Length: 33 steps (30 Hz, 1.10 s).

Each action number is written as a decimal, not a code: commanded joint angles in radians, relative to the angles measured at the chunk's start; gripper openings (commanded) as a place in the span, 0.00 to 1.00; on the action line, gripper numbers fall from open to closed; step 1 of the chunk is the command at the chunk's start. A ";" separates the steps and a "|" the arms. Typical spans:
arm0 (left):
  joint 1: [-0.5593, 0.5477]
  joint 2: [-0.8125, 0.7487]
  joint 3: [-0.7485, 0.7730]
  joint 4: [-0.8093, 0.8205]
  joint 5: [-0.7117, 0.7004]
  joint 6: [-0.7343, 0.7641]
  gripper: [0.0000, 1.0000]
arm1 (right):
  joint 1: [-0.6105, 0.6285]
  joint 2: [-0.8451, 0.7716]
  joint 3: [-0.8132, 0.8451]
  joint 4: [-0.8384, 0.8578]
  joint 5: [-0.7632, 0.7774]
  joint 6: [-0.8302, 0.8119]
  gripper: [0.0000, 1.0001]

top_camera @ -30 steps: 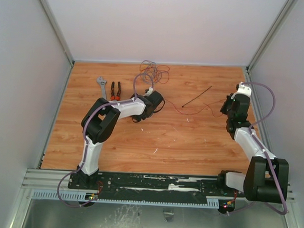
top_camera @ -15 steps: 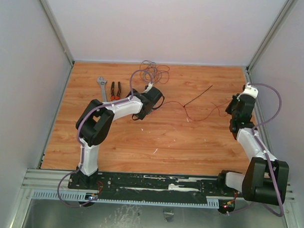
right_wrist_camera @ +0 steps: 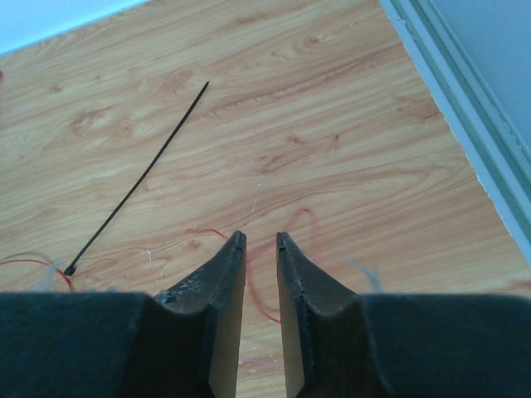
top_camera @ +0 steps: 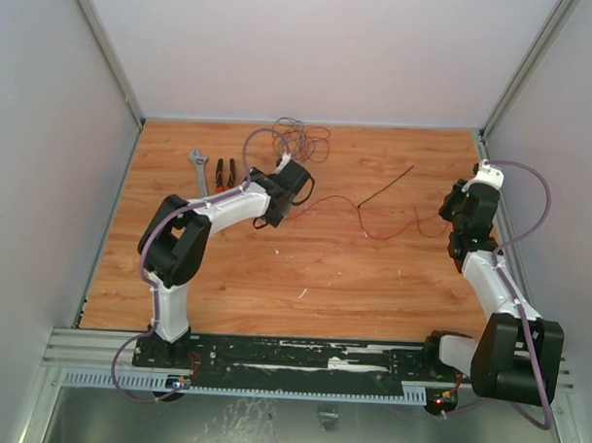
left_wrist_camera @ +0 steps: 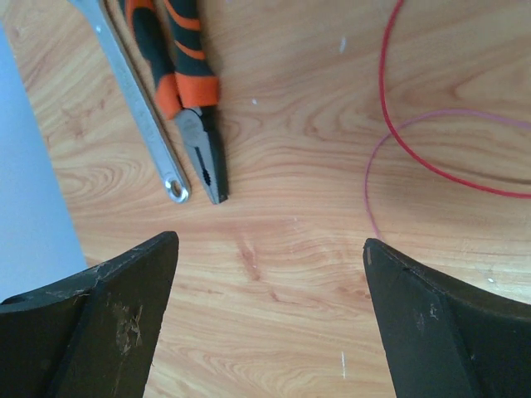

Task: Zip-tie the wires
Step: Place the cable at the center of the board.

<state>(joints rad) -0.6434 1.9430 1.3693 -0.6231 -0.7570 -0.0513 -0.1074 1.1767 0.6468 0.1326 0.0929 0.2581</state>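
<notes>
At your far left, the wrench (top_camera: 198,168) and the orange-handled pliers (top_camera: 225,173) lie side by side on the counter (top_camera: 304,270). Your left hand (left_wrist_camera: 267,257) is spread wide over bare wood near the pliers' tip and holds nothing. The wires (top_camera: 301,141) are tangled at the back edge, and one long red strand trails rightward. The zip tie (top_camera: 385,189) lies slanted right of centre, away from both hands. Your right hand (right_wrist_camera: 260,242) has its fingers a narrow slit apart, with a red strand lying on the counter under the gap.
</notes>
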 commanded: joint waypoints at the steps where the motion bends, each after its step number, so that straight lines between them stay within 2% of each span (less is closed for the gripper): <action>1: 0.017 -0.103 0.078 0.023 0.056 -0.032 0.98 | -0.012 -0.029 0.038 0.001 0.002 -0.008 0.26; 5: 0.019 -0.100 0.119 0.027 0.068 -0.041 0.98 | -0.015 -0.031 0.042 -0.005 0.011 -0.011 0.32; 17: 0.019 0.032 0.193 0.079 0.098 -0.048 0.98 | -0.015 -0.037 0.053 -0.004 -0.048 -0.008 0.34; 33: 0.019 0.133 0.162 0.153 0.116 -0.066 0.98 | -0.014 -0.050 0.059 -0.001 -0.078 -0.008 0.34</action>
<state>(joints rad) -0.6254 2.0445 1.5402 -0.5007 -0.6449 -0.0978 -0.1078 1.1549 0.6762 0.1253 0.0288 0.2558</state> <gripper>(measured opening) 0.983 0.341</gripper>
